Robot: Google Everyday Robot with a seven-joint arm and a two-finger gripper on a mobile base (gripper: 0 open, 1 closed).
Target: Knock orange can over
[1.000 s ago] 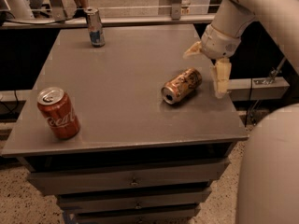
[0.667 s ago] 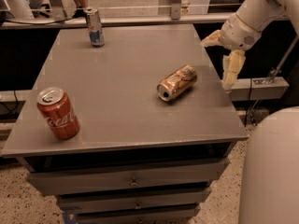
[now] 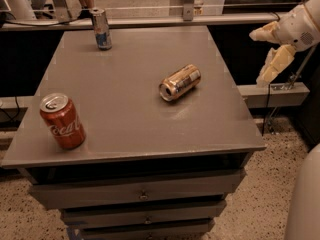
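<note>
The orange can (image 3: 180, 82) lies on its side on the grey table (image 3: 125, 114), right of centre, its silver top facing the front left. My gripper (image 3: 266, 49) is off the table's right edge, up in the air, well away from the can. Its two pale fingers (image 3: 272, 64) are spread apart and hold nothing.
A red Coca-Cola can (image 3: 63, 121) stands upright near the table's front left corner. A slim silver-and-blue can (image 3: 101, 29) stands at the back left. A rail and ledge run behind and to the right of the table. Drawers are below the tabletop.
My gripper has drawn back to the right and upward, from beside the can to beyond the table's edge. The orange can lies on its side in all frames.
</note>
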